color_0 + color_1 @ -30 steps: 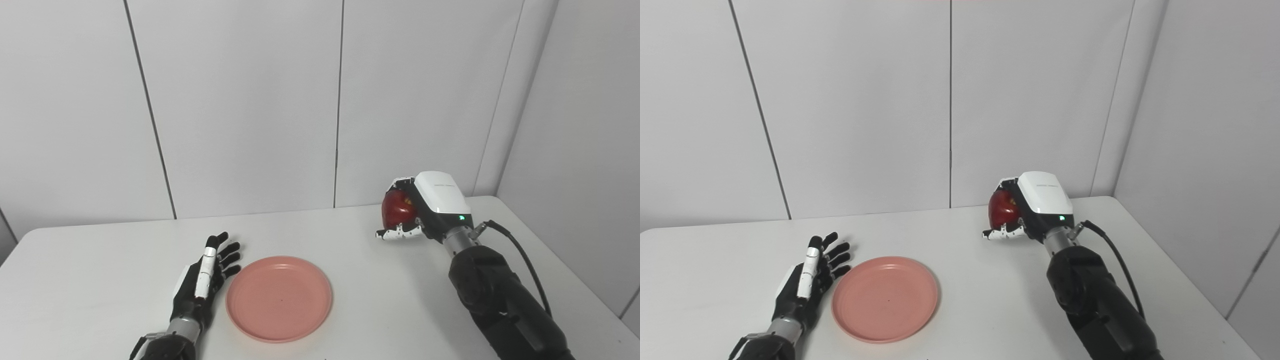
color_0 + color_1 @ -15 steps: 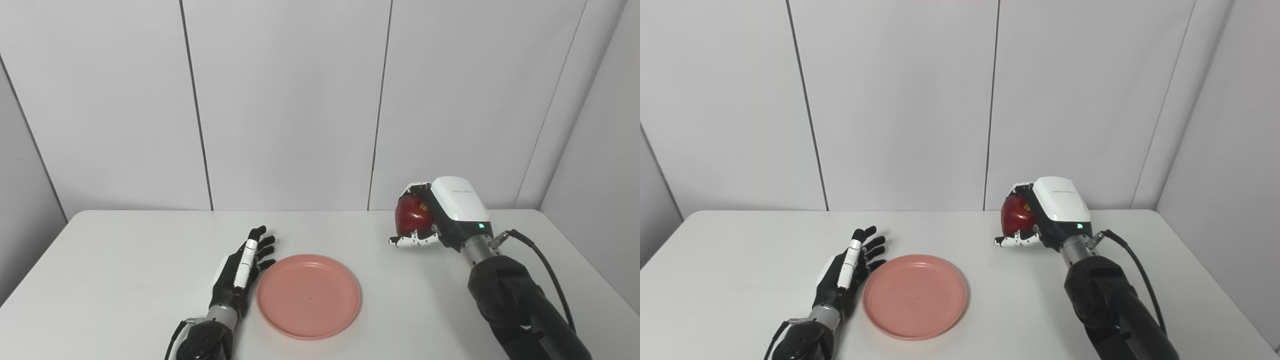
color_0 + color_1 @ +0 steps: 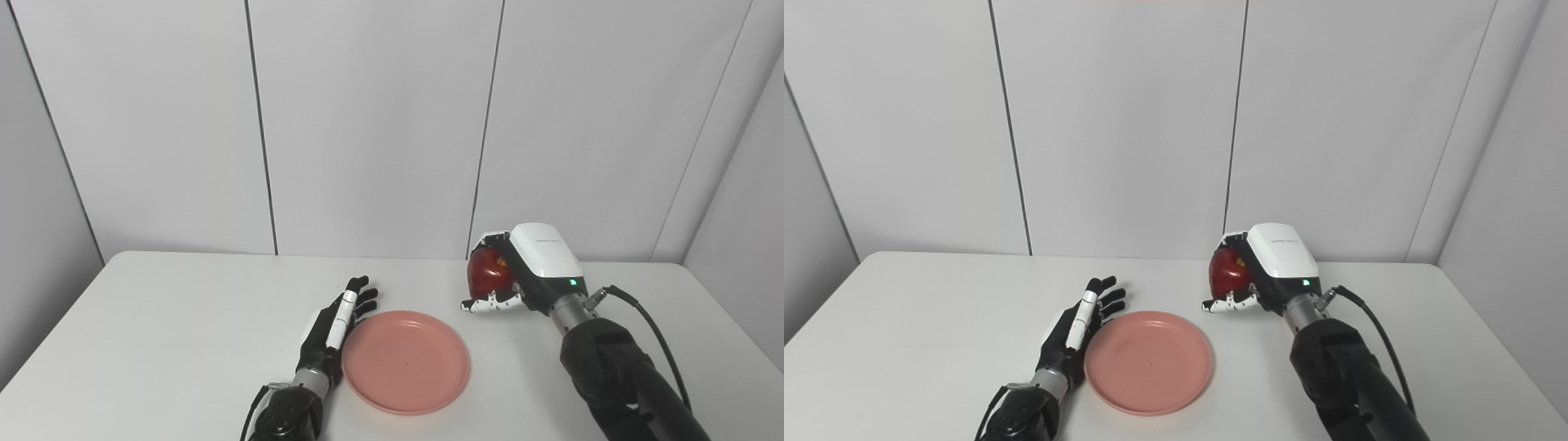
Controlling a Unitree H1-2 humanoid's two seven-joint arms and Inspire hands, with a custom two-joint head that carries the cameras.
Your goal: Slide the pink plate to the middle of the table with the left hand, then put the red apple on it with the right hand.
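The pink plate (image 3: 406, 361) lies flat near the middle of the white table (image 3: 184, 318). My left hand (image 3: 334, 331) rests on the table with its fingers straight and apart, its edge against the plate's left rim; it holds nothing. My right hand (image 3: 527, 269) is shut on the red apple (image 3: 487, 272) and holds it above the table, behind and to the right of the plate. The apple shows between the white fingers (image 3: 1228, 302) and the palm; its far side is hidden.
Grey wall panels stand right behind the table's far edge (image 3: 367, 256). A black cable (image 3: 649, 318) loops off my right forearm. Bare table top lies to the left of my left hand and to the right of my right arm.
The camera has swung left, so the whole scene sits further right. My right hand has carried the apple leftward, closer to the plate. My left hand stays at the plate's left rim.
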